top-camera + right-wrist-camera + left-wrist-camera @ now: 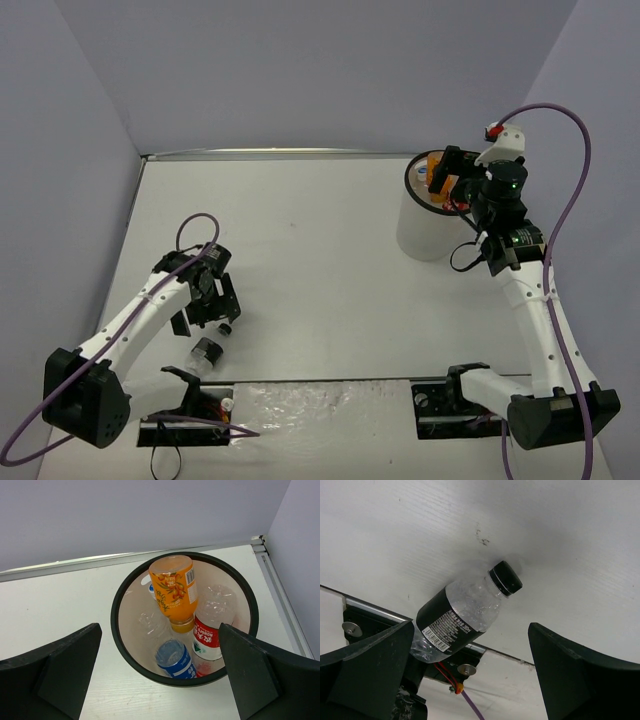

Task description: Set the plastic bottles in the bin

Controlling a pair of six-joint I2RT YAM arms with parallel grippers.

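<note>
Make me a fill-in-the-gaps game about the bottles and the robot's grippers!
1. The top bottle in the bin is coloured ___.
2. The lone bottle lying on the table has a ___ cap.
3. The left gripper and the right gripper are both ___.

Missing words: orange; black; open.

Bright, even overhead light, soft shadows. The table (pixel 320 260) reads near-white, with mild glare on the glossy strip (pixel 300 398) at its near edge. Faint shadow beside the black-capped bottle (pixel 470 610), which is sharp. Fingers of the left gripper (pixel 471 625) and right gripper (pixel 160 625) are dark and soft-edged. Inside of the bin (pixel 116 630) is evenly lit.
</note>
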